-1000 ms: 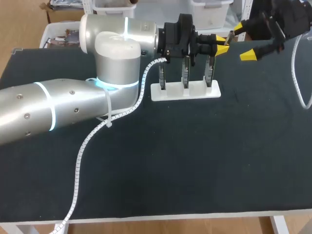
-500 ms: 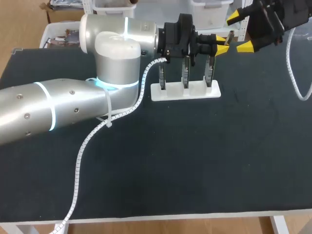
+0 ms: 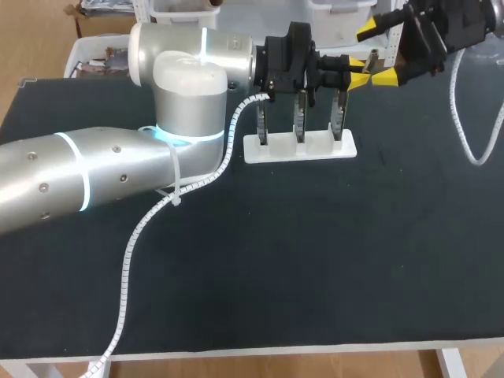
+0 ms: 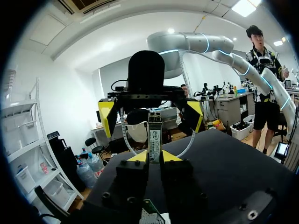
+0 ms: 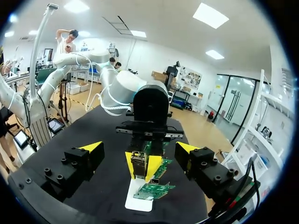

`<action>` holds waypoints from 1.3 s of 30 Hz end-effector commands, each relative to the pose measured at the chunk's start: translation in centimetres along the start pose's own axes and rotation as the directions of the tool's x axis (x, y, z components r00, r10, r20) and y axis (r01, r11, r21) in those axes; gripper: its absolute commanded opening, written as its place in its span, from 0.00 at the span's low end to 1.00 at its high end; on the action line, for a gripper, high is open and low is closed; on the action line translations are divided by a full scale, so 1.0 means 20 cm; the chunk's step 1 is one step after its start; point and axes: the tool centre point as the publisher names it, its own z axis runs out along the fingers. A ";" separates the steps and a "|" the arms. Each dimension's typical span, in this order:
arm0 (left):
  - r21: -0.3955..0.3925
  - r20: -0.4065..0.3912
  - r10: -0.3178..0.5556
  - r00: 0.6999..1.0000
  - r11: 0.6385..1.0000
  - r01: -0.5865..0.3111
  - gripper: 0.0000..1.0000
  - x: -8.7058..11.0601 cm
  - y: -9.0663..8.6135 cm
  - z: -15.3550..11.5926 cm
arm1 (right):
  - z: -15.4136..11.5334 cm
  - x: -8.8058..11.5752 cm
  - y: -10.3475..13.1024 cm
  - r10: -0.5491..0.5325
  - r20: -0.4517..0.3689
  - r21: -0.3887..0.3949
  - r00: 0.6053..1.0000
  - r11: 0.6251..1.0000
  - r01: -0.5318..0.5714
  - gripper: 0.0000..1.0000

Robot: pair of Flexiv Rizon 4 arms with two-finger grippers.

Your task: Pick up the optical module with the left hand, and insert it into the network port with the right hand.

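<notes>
Table (image 3: 315, 260) with dark top. Left arm (image 3: 118, 165) across it, from near left to far middle. White rack (image 3: 299, 147) near far edge, three boards (image 3: 300, 124) upright in its slots. Left tool (image 3: 359, 72) just above and past rack, pressed onto module (image 4: 154, 135) from both sides. Right tool (image 3: 376, 55) facing it at far right, fingers spread wide, nothing gripped. Module end-on toward that gap, touching neither finger.
</notes>
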 end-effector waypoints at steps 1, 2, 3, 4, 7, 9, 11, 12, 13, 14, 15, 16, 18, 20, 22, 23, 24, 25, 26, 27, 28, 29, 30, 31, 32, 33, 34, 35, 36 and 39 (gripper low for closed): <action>0.002 0.001 0.000 1.000 1.000 0.000 0.00 0.00 0.01 0.00 | -0.02 -0.01 -0.01 -0.008 0.001 -0.004 1.000 1.000 0.008 1.00; 0.002 0.001 0.000 1.000 1.000 0.000 0.00 0.00 0.01 0.00 | -0.02 -0.01 -0.01 -0.008 0.001 -0.004 1.000 1.000 0.008 1.00; 0.002 0.001 0.000 1.000 1.000 0.000 0.00 0.00 0.01 0.00 | -0.02 -0.01 -0.01 -0.008 0.001 -0.004 1.000 1.000 0.008 1.00; 0.002 0.001 0.000 1.000 1.000 0.000 0.00 0.00 0.01 0.00 | -0.02 -0.01 -0.01 -0.008 0.001 -0.004 1.000 1.000 0.008 1.00; 0.002 0.001 0.000 1.000 1.000 0.000 0.00 0.00 0.01 0.00 | -0.02 -0.01 -0.01 -0.008 0.001 -0.004 1.000 1.000 0.008 1.00; 0.002 0.001 0.000 1.000 1.000 0.000 0.00 0.00 0.01 0.00 | -0.02 -0.01 -0.01 -0.008 0.001 -0.004 1.000 1.000 0.008 1.00; 0.002 0.001 0.000 1.000 1.000 0.000 0.00 0.00 0.01 0.00 | -0.02 -0.01 -0.01 -0.008 0.001 -0.004 1.000 1.000 0.008 1.00; 0.002 0.001 0.000 1.000 1.000 0.000 0.00 0.00 0.01 0.00 | -0.02 -0.01 -0.01 -0.008 0.001 -0.004 1.000 1.000 0.008 1.00; 0.002 0.001 0.000 1.000 1.000 0.000 0.00 0.00 0.01 0.00 | -0.02 -0.01 -0.01 -0.008 0.001 -0.004 1.000 1.000 0.008 1.00; 0.002 0.001 0.000 1.000 1.000 0.000 0.00 0.00 0.01 0.00 | -0.02 -0.01 -0.01 -0.008 0.001 -0.004 1.000 1.000 0.008 1.00; 0.002 0.001 0.000 1.000 1.000 0.000 0.00 0.00 0.01 0.00 | -0.02 -0.01 -0.01 -0.008 0.001 -0.004 1.000 1.000 0.008 1.00; 0.002 0.001 0.000 1.000 1.000 0.000 0.00 0.00 0.01 0.00 | -0.02 -0.01 -0.01 -0.008 0.001 -0.004 1.000 1.000 0.008 1.00; 0.002 0.001 0.000 1.000 1.000 0.000 0.00 0.00 0.01 0.00 | -0.02 -0.01 -0.01 -0.008 0.001 -0.004 1.000 1.000 0.008 1.00; 0.002 0.001 0.000 1.000 1.000 0.000 0.00 0.00 0.01 0.00 | -0.02 -0.01 -0.01 -0.008 0.001 -0.004 1.000 1.000 0.008 1.00; 0.002 0.001 0.000 1.000 1.000 0.000 0.00 0.00 0.01 0.00 | -0.02 -0.01 -0.01 -0.008 0.001 -0.004 1.000 1.000 0.008 1.00; 0.002 0.001 0.000 1.000 1.000 0.000 0.00 0.00 0.01 0.00 | -0.02 -0.01 -0.01 -0.008 0.001 -0.004 1.000 1.000 0.008 1.00; 0.002 0.001 0.000 1.000 1.000 0.000 0.00 0.00 0.01 0.00 | -0.02 -0.01 -0.01 -0.008 0.001 -0.004 1.000 1.000 0.008 1.00; 0.002 0.001 0.000 1.000 1.000 0.000 0.00 0.00 0.01 0.00 | -0.02 -0.01 -0.01 -0.008 0.001 -0.004 1.000 1.000 0.008 1.00; 0.002 0.001 0.000 1.000 1.000 0.000 0.00 0.00 0.01 0.00 | -0.02 -0.01 -0.01 -0.008 0.001 -0.004 1.000 1.000 0.008 1.00; 0.002 0.001 0.000 1.000 1.000 0.000 0.00 0.00 0.01 0.00 | -0.02 -0.01 -0.01 -0.008 0.001 -0.004 1.000 1.000 0.008 1.00; 0.002 0.001 0.000 1.000 1.000 0.000 0.00 0.00 0.01 0.00 | -0.02 -0.01 -0.01 -0.008 0.001 -0.004 1.000 1.000 0.008 1.00; 0.002 0.001 0.000 1.000 1.000 0.000 0.00 0.00 0.01 0.00 | -0.02 -0.01 -0.01 -0.008 0.001 -0.004 1.000 1.000 0.008 1.00; 0.002 0.001 0.000 1.000 1.000 0.000 0.00 0.00 0.01 0.00 | -0.02 -0.01 -0.01 -0.008 0.001 -0.004 1.000 1.000 0.008 1.00; 0.002 0.001 0.000 1.000 1.000 0.000 0.00 0.00 0.01 0.00 | -0.02 -0.01 -0.01 -0.008 0.001 -0.004 1.000 1.000 0.008 1.00; 0.002 0.001 0.000 1.000 1.000 0.000 0.00 0.00 0.01 0.00 | -0.02 -0.01 -0.01 -0.008 0.001 -0.004 1.000 1.000 0.008 1.00; 0.002 0.001 0.000 1.000 1.000 0.000 0.00 0.00 0.01 0.00 | -0.02 -0.01 -0.01 -0.008 0.001 -0.004 1.000 1.000 0.008 1.00; 0.002 0.001 0.000 1.000 1.000 0.000 0.00 0.00 0.01 0.00 | -0.02 -0.01 -0.01 -0.011 0.007 -0.003 1.000 1.000 0.011 1.00; 0.002 0.001 0.000 1.000 1.000 0.000 0.00 0.00 0.01 0.00 | -0.02 -0.01 -0.01 -0.011 0.008 -0.002 1.000 1.000 0.011 1.00; 0.002 0.001 0.000 1.000 1.000 0.000 0.00 0.00 0.01 0.00 | -0.02 -0.02 -0.01 -0.013 0.005 0.003 1.000 1.000 0.013 1.00; 0.002 0.001 0.000 1.000 1.000 0.000 0.00 0.00 0.01 0.00 | -0.03 -0.02 -0.03 -0.015 0.005 0.006 1.000 1.000 0.015 1.00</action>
